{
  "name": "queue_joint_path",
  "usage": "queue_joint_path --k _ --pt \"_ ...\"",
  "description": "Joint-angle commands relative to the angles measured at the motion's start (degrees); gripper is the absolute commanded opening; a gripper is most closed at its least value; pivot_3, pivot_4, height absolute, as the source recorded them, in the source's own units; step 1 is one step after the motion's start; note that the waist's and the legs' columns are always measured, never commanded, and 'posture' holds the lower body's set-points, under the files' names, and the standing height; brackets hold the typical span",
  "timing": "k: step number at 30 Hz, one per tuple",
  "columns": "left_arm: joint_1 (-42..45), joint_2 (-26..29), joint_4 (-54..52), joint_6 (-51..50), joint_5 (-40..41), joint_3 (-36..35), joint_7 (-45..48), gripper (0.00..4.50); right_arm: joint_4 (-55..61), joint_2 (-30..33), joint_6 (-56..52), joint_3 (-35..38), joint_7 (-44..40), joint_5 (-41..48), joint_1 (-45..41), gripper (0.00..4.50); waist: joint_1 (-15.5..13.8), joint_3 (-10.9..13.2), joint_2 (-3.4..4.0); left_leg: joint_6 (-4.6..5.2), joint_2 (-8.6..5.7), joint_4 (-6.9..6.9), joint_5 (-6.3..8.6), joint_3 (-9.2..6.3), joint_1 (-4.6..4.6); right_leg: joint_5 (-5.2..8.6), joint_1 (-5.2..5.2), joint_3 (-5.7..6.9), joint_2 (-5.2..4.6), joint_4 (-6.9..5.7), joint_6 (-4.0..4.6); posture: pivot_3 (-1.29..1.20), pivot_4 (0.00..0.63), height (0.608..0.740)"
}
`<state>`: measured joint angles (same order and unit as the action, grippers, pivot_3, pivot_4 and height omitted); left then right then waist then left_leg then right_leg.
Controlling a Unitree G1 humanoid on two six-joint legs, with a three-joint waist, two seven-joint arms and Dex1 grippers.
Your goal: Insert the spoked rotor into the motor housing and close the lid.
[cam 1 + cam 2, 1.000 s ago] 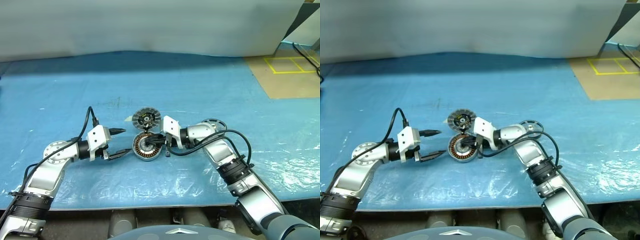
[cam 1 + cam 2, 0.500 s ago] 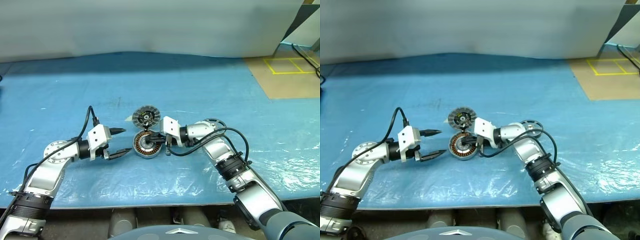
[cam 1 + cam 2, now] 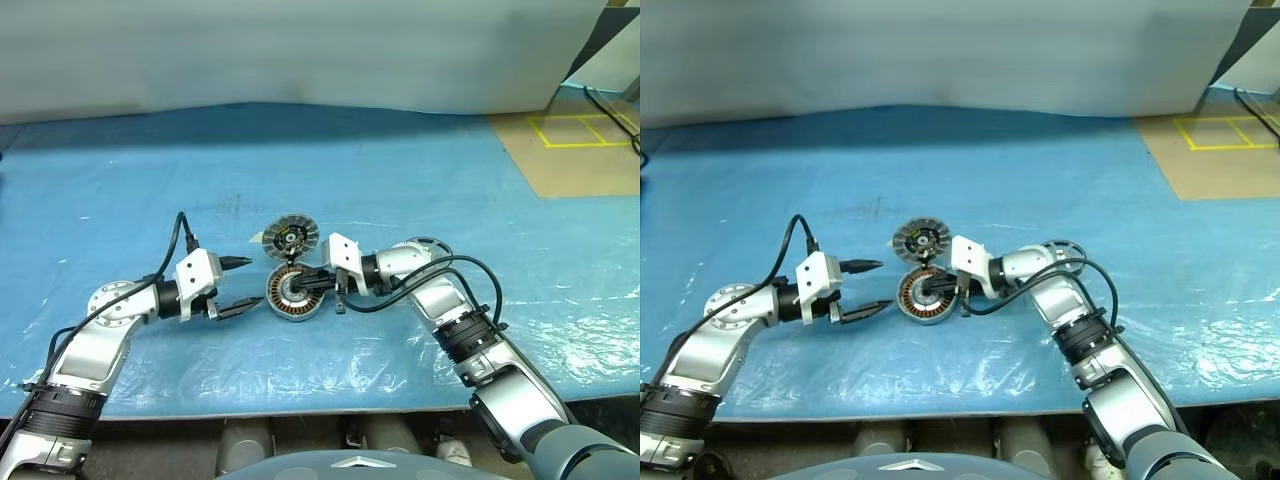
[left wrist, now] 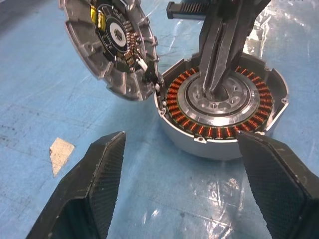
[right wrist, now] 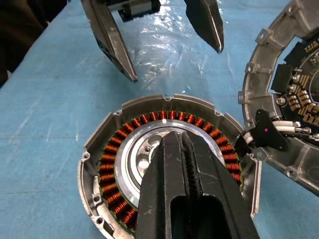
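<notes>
Right gripper (image 5: 172, 137), fingers pressed together, pokes the hub of the motor housing (image 3: 292, 293) (coils exposed), left gripper (image 3: 240, 286) agape beside it.

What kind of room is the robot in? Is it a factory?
Probably a robot test lab or workshop, not a full factory. A work table is covered in a blue plastic sheet, a taken-apart motor housing with copper coils lies on it, and a brown patch at its far right corner has yellow tape lines.
</notes>
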<state>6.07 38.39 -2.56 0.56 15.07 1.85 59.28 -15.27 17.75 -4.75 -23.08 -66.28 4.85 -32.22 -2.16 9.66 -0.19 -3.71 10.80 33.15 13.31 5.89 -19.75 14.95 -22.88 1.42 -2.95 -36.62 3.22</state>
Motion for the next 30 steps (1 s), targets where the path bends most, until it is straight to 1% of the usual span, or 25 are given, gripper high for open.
queue_joint_path --k 1,7,23,30 --pt "0.0 0.2 0.7 2.4 0.0 -1.0 0.5 3.73 3.6 -0.4 -1.0 1.2 -0.6 2.1 -0.5 0.04 0.0 0.0 0.0 0.0 0.0 0.0 0.0 0.0 0.0 0.0 0.0 0.0 0.0 0.0 0.0 0.0 0.15 0.74" --pt "-0.4 0.1 1.9 4.0 -0.1 -0.9 0.6 3.73 4.6 -0.6 -2.4 1.2 0.2 2.1 -0.9 0.04 0.0 0.0 0.0 -0.01 0.0 0.0 0.0 0.0 0.0 0.01 0.0 0.0 0.0 0.01 0.01 0.0 0.15 0.74" --pt "-0.4 0.1 1.7 4.1 -0.2 -0.7 0.3 3.73 0.3 -0.1 -0.5 0.1 0.6 -0.8 -1.7 0.04 0.0 0.0 0.0 -0.05 0.0 0.0 0.03 0.0 -0.02 0.0 -0.02 0.0 0.0 0.01 0.0 0.0 0.15 0.74" --pt "-0.8 0.0 1.5 4.2 -0.2 -0.7 0.3 3.73 0.2 1.1 -0.4 -1.0 1.1 -3.8 -1.5 0.04 0.0 0.0 0.0 -0.05 -0.01 0.0 0.03 0.0 -0.01 -0.01 -0.02 0.0 0.0 0.01 -0.01 0.0 0.15 0.74"
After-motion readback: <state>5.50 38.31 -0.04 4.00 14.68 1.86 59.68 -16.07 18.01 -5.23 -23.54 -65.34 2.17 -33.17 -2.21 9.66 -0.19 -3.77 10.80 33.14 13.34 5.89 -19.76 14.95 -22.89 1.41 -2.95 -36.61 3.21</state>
